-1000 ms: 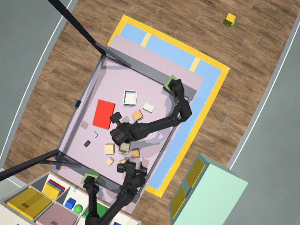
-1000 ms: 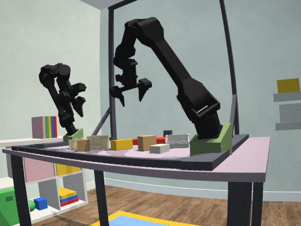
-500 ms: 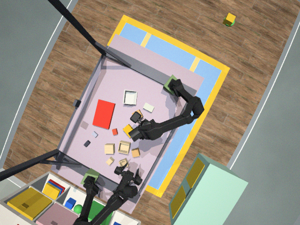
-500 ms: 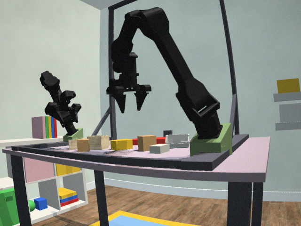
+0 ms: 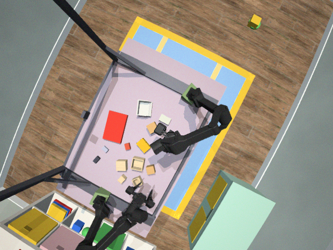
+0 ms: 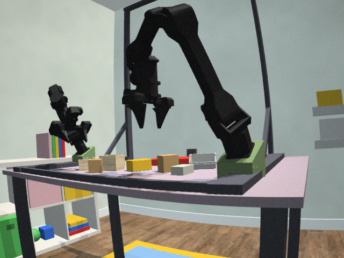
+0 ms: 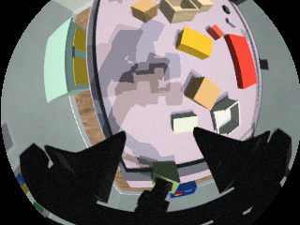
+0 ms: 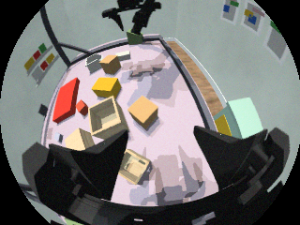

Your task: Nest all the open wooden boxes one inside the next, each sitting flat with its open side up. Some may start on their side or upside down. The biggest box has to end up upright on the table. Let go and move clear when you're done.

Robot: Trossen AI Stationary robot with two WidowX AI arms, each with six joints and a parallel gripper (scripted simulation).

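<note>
Table top [image 5: 107, 99] [image 6: 288, 177] [image 7: 141, 108] [image 8: 164, 117]: pale pink, dark-edged
Red slab [image 5: 115, 126] [image 7: 242, 61] [image 8: 67, 100]: flat
Yellow block [image 5: 143, 145] [image 6: 138, 165] [image 7: 194, 43] [image 8: 107, 87]: near small red block [image 5: 127, 146] [image 7: 215, 32] [image 8: 82, 107]
White tray [image 5: 144, 108] [image 6: 202, 160] [image 7: 227, 118] [image 8: 94, 63]: open side up

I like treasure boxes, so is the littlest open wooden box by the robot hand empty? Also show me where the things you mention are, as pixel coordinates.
It looks empty: the small open wooden box [image 5: 137, 181] [image 8: 134, 166] shows its bare inside in the right wrist view.
</note>
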